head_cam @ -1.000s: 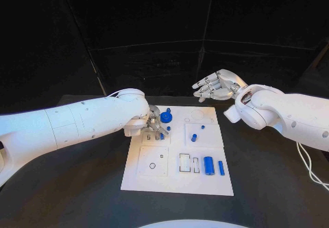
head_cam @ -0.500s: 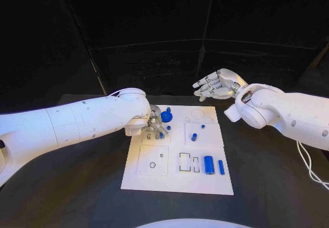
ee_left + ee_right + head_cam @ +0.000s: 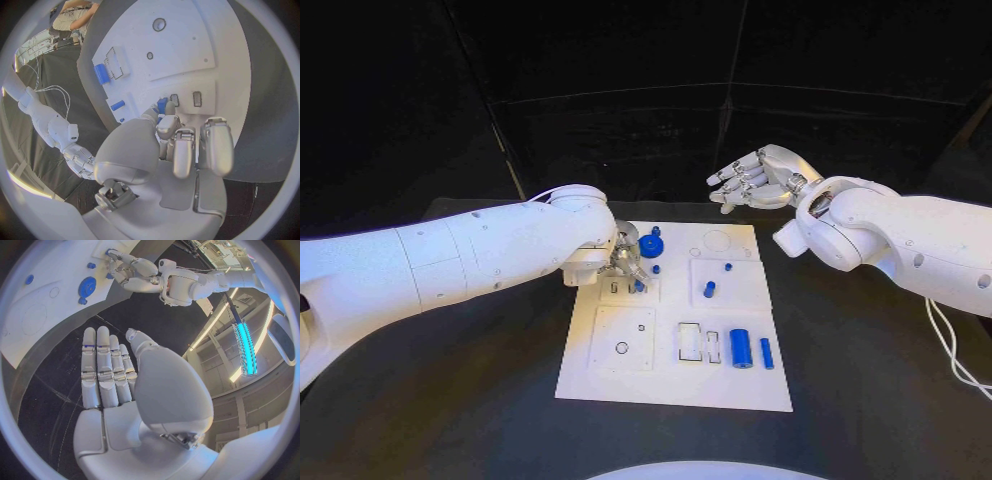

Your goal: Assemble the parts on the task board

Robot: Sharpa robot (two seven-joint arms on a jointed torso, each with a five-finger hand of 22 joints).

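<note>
1. The small blue peg at the left hand's fingertips sits on the upper left part of the white board, next to two small rectangular slots. It looks like hard plastic: light, stiff and smooth, so expect it to roll or slip if you squeeze it off-centre. Take it by its sides, near the middle of its length.

2. Your left hand is low over that spot, fingers curled toward the peg. You cannot tell from these views whether it actually grips the peg or only touches it, so check before you lift.

3. Just beyond the hand lies a round blue disc, flat and wider than the peg. It would be awkward to pinch from above; judge it better taken by its rim.

4. Further out, a short blue peg lies in the board's upper right panel, and a thick blue cylinder with a thin blue rod beside it lie near the board's lower right. All should be light; the thin rod is the likeliest to skid.

5. Your right hand is raised beyond the board's far edge, fingers loosely curled and side by side, holding nothing.

6. The board rests flat on the black worktop.
</note>
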